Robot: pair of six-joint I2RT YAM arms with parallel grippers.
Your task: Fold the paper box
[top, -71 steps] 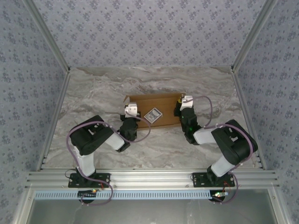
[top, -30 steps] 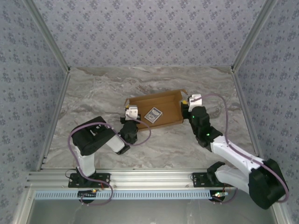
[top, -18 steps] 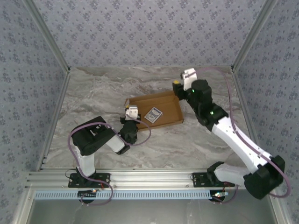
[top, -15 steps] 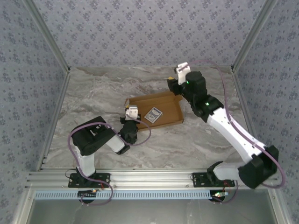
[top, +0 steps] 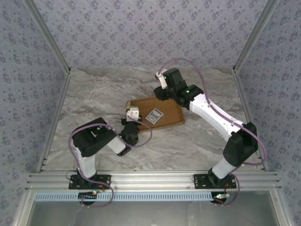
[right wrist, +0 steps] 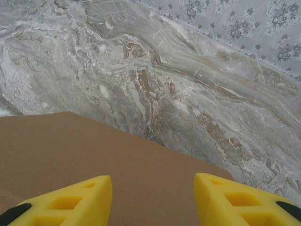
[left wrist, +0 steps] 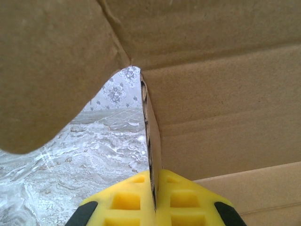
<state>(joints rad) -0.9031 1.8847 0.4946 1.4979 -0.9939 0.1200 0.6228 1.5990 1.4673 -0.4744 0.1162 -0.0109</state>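
left hand (left wrist: 154,188) clenched on left wall of paper box (top: 169,109), mid-worktop (top: 103,94) | right hand (right wrist: 153,182) released, spread over far panel, grasping nothing | risk – a far-side push skews the box against the pinch — wall creases or slips free

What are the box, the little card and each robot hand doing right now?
paper box: partly folded, some walls up, top open, resting on the table.
card: lying flat inside the box.
left gripper: shut, pinching a box wall.
right gripper: open, over the box's far edge.
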